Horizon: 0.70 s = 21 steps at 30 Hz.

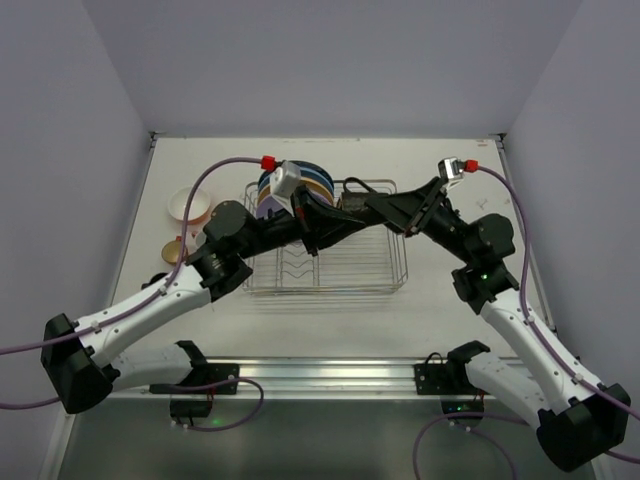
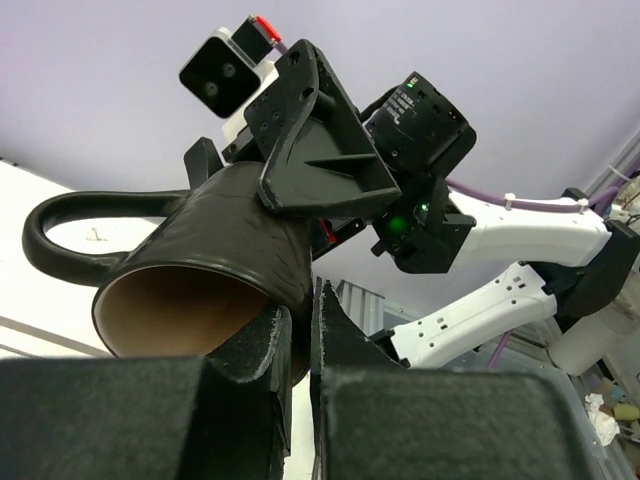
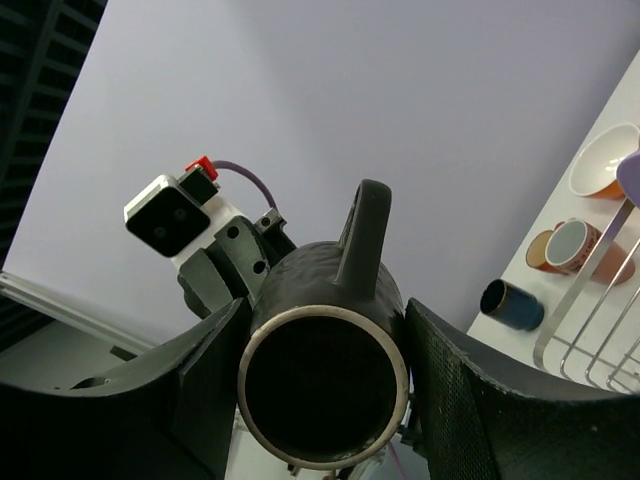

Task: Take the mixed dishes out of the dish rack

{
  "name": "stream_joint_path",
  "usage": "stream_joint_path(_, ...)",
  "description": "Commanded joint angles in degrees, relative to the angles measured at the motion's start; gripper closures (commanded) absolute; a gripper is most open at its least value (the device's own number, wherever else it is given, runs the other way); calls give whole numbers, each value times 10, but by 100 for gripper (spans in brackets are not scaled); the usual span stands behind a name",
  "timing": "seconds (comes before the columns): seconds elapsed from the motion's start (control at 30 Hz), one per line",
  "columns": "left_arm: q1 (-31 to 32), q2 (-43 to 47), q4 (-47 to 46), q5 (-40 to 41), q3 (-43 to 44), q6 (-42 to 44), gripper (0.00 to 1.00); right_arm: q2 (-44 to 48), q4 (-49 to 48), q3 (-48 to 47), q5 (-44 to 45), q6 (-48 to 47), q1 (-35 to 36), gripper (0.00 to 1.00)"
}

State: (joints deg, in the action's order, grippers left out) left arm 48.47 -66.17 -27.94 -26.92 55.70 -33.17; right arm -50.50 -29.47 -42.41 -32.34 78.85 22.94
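Left wrist: left gripper [image 2: 300, 325] pinches the black cup [image 2: 210, 250] by its rim, jaws nearly together. Right gripper [image 3: 325, 370] clamps the body, jaws half-spread. Right should release before left pulls away.

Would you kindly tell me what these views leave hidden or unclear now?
Left wrist view: base of the black cup hidden behind the right hand.
Top view: cup indistinct against that dark hand; plates partly behind the left wrist camera, count unclear.
Right wrist view: dish rack cut off by the right edge.
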Motion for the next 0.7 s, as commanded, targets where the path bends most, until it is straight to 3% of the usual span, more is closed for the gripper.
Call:
stream_joint_path(0.0, 4, 31, 18, 58, 5, 55, 100, 8, -38, -7, -15, 10, 10, 74)
stream_joint_path(0.03, 4, 38, 31, 84, 5, 64, 100, 8, -37, -5, -16, 9, 10, 44)
stream_joint_path(0.1, 4, 53, 79, 106, 5, 73, 100, 8, -20, -5, -19, 0, 9, 1)
stream_joint_path(0.17, 4, 66, 159, 154, 16, 88, 100, 14, 15, -13, -11, -42, 5, 1)
stream_joint_path(0.23, 4, 94, 243, 236, 35, 104, 100, 29, 133, -40, 20, -131, -11, 1)
stream_joint_path(0.27, 4, 114, 355, 269, 44, 107, 100, 34, 230, -51, 39, -167, -22, 1)
stream_joint_path(0.33, 4, 134, 462, 391, 73, 101, 100, 54, 304, -70, 113, -251, -29, 1)
stream_joint_path(0.37, 4, 145, 576, 430, 87, 86, 100, 62, 348, -71, 137, -276, -33, 1)
stream_joint_path(0.43, 3, 142, 705, 544, 123, 18, 100, 76, 380, -81, 201, -338, -34, 1)
stream_joint_path(0.47, 3, 133, 824, 570, 155, -8, 100, 75, 413, -89, 218, -358, -33, 1)
stream_joint_path(0.5, 3, 122, 975, 665, 178, -115, 100, 60, 462, -124, 267, -423, -34, 1)
stream_joint_path(0.6, -6, 134, 1025, 693, 153, -132, 100, 38, 495, -138, 288, -451, -34, 1)
stream_joint_path(0.67, -56, 141, 992, 660, 131, -100, 100, 30, 499, -137, 285, -461, -35, 1)
